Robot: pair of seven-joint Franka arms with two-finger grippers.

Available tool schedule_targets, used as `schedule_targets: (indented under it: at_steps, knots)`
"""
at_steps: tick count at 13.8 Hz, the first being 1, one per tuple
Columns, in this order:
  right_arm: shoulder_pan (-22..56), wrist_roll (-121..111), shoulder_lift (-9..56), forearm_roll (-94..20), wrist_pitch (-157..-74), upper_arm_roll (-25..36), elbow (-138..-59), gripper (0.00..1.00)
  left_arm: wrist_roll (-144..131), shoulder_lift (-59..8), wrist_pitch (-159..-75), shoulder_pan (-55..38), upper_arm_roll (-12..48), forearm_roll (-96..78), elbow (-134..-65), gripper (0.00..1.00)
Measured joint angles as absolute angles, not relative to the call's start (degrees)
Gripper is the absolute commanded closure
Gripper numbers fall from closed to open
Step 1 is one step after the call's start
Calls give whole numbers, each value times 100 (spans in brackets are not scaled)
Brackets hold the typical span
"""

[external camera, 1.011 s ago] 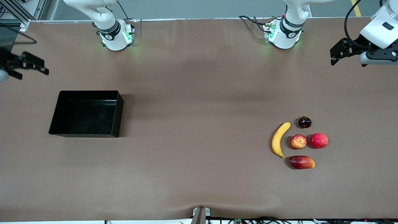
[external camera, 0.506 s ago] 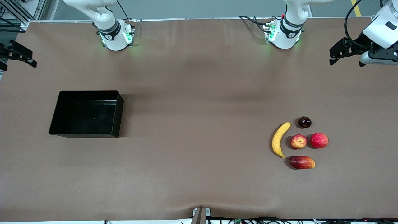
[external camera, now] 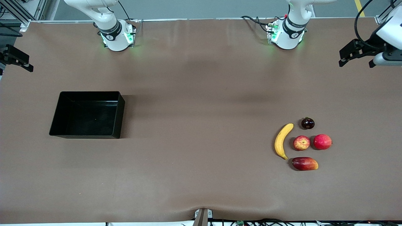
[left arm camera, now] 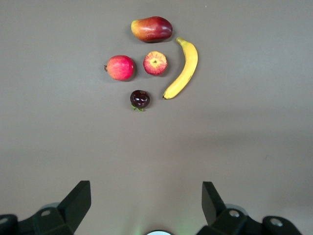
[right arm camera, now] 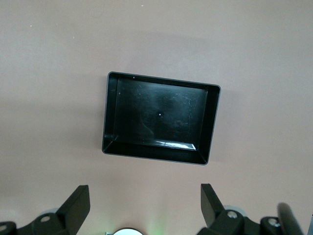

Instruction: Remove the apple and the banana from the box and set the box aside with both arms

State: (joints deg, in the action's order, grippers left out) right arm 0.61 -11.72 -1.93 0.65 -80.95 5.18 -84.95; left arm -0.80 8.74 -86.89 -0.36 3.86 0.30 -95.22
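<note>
Right gripper [external camera: 15,59]: at the right arm's end of the table you have this claw up in the air over the table's edge, fingers spread wide, grasping nothing.
Box [external camera: 87,114]: your shallow rectangular bin is glossy black plastic, open-topped, with nothing inside. It sits flat on the brown table [external camera: 201,94] toward the right arm's end, under the right wrist camera [right arm camera: 160,117]. Faint scuffs and a bright glint show on its floor.
Banana [external camera: 282,140]: long, curved and yellow, lying flat toward the left arm's end of the table, at the edge of the fruit cluster that faces the box.
Apple [external camera: 301,142]: small and round, red streaked with yellow, just beside the banana and apart from it.
Dark round fruit [external camera: 307,123]: small, deep purple, farther from the front camera than the apple.
Red fruit [external camera: 322,141]: plain red and round, just beside the apple.
Mango [external camera: 305,163]: oblong, dark red and orange, nearest the front camera.
Left gripper [external camera: 358,56]: up over the table's edge at the left arm's end, fingers spread wide and released, holding nothing.
Writing: no lettering you could read on the box or fruits.
</note>
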Motion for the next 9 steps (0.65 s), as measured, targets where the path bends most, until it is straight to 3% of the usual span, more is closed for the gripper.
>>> schedule_targets:
  at_steps: [9]
  knots:
    - [58,-1172,-188,6,-8286,527,-8490,0,-80,873,-8630,-44,483,248,-9425,0]
